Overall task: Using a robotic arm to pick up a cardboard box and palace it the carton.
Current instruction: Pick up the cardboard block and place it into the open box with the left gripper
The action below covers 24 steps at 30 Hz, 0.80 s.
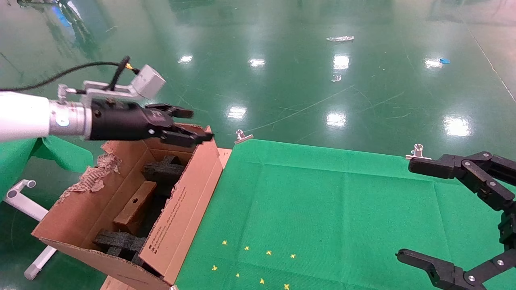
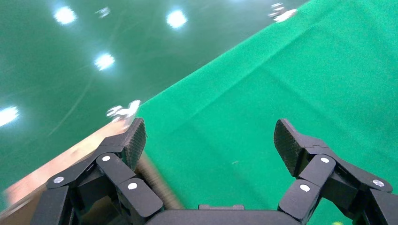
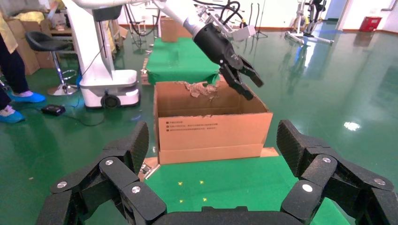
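Your left gripper hangs empty, fingers apart, above the carton; the cardboard box sits inside. Swing out low and you'll snag that flap.

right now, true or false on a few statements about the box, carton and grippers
1. The box lies inside the carton. True.
2. The left gripper holds the box. False: it is open and empty, above the carton's far edge.
3. The right gripper is shut. False: it is open, over the green cloth.
4. Black foam blocks sit in the carton. True.
5. The carton has a torn edge. True.
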Each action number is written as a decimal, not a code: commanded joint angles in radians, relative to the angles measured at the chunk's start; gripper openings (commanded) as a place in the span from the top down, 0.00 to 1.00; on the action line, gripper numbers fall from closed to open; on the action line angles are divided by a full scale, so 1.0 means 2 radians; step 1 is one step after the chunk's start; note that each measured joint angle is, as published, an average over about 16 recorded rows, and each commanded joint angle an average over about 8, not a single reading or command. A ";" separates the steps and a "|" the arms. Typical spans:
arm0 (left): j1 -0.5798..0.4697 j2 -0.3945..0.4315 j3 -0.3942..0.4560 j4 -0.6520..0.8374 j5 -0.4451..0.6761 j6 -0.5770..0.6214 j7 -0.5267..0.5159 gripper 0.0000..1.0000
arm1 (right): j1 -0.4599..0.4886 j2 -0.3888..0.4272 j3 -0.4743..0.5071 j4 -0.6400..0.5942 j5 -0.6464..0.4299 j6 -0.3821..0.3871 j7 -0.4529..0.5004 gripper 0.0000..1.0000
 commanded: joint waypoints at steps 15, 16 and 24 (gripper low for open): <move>0.133 -0.006 -0.157 -0.146 -0.060 0.054 0.024 0.00 | 0.000 0.000 0.000 0.000 0.000 0.000 0.000 0.00; 0.142 -0.006 -0.166 -0.155 -0.064 0.057 0.026 0.00 | 0.000 0.000 0.000 0.000 0.000 0.000 0.000 0.00; 0.209 -0.009 -0.245 -0.228 -0.095 0.084 0.038 0.00 | 0.000 0.000 -0.001 0.000 0.000 0.000 0.000 0.00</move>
